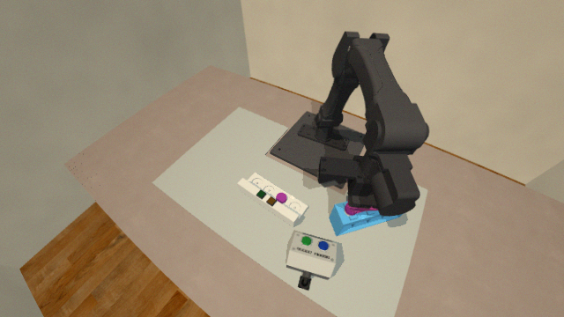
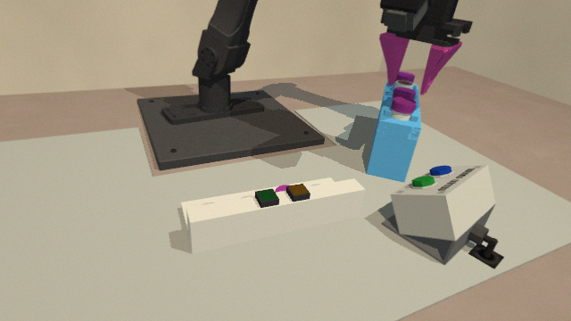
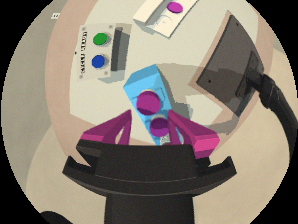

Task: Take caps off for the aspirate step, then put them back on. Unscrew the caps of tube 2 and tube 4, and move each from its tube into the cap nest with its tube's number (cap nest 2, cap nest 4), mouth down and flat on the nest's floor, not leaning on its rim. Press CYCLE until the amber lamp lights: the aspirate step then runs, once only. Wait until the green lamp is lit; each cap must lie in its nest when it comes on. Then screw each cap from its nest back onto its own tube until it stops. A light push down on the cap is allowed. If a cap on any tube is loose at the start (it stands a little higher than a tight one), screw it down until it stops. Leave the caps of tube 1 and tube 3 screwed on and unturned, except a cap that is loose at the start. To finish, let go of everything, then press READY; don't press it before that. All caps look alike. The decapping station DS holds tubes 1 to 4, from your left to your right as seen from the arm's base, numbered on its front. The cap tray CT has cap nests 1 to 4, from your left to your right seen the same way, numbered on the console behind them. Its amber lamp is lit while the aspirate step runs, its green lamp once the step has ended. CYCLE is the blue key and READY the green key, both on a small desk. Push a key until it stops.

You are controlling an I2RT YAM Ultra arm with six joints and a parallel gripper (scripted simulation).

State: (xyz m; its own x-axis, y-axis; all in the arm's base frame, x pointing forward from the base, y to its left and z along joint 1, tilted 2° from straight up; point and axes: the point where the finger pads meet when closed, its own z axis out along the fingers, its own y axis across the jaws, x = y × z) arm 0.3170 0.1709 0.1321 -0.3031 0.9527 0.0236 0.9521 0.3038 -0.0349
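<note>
Spreading under everything was the bench [image 1: 145,132], with a pale grey mat [image 1: 211,145] on it, and my arm [image 1: 388,114] rose from a dark base plate [image 2: 165,156] and folded down over the right end of the mat. The blue decapping station [image 2: 393,147] stood under my wrist, and the top view showed only its front end past the arm. The white cap tray [image 2: 232,218] lay well apart from it toward the middle of the mat, with a green lamp [image 2: 267,197] and an amber lamp [image 2: 298,192] side by side on its console, neither one plainly lit. The small desk [image 2: 442,214] sat just beside the station, tilted on its stand, carrying the green READY key [image 2: 423,181] and the blue CYCLE key [image 2: 441,169]. My tool [image 2: 411,91] hung over the station, about half open and holding nothing, its magenta fingers [image 2: 393,58] pointing down on either side of the tube row, clear of the caps. In the outside view the tips straddled a capped tube [image 2: 405,78] at the far end of the row; which number it was I could not tell. One loose magenta cap [image 1: 281,196] lay in a nest of the tray, next to the lamps.
</note>
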